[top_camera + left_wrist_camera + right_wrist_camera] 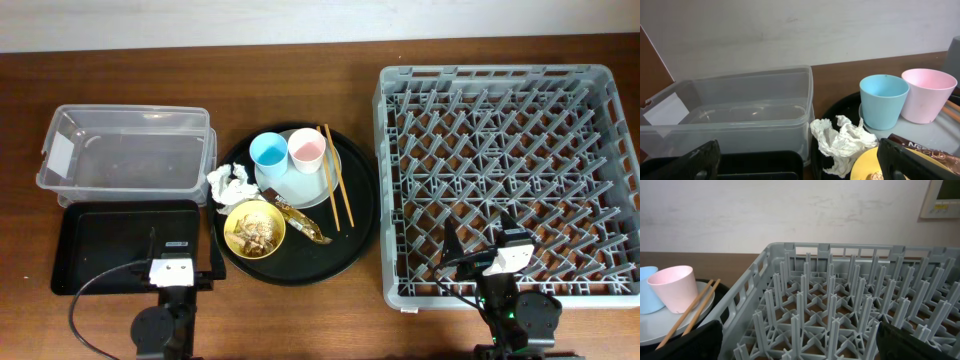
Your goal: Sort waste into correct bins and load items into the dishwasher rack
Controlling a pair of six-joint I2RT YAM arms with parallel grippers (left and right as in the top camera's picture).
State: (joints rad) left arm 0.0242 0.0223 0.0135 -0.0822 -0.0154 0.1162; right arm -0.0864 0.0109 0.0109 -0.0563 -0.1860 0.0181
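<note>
The large square grey plastic dishwasher rack [505,170] and the clear rectangular plastic tub [130,150] stood empty. The left claw [799,157] and right claw [800,340] gaped apart, unladen. The crumpled white tissue [840,142] lay just beside the tub; pinching its raised folds would probably serve.

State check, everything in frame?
clear tub: empty
flat black tray: empty
dishwasher rack: empty
blue cup: upright, empty
pink cup: upright, empty
yellow bowl: holds food scraps
tissue: crumpled
wrapper: lying beside yellow bowl
chopsticks: lying across plate
left tool: open
right tool: open

Blue cup [268,152], pink cup [306,150]
</note>
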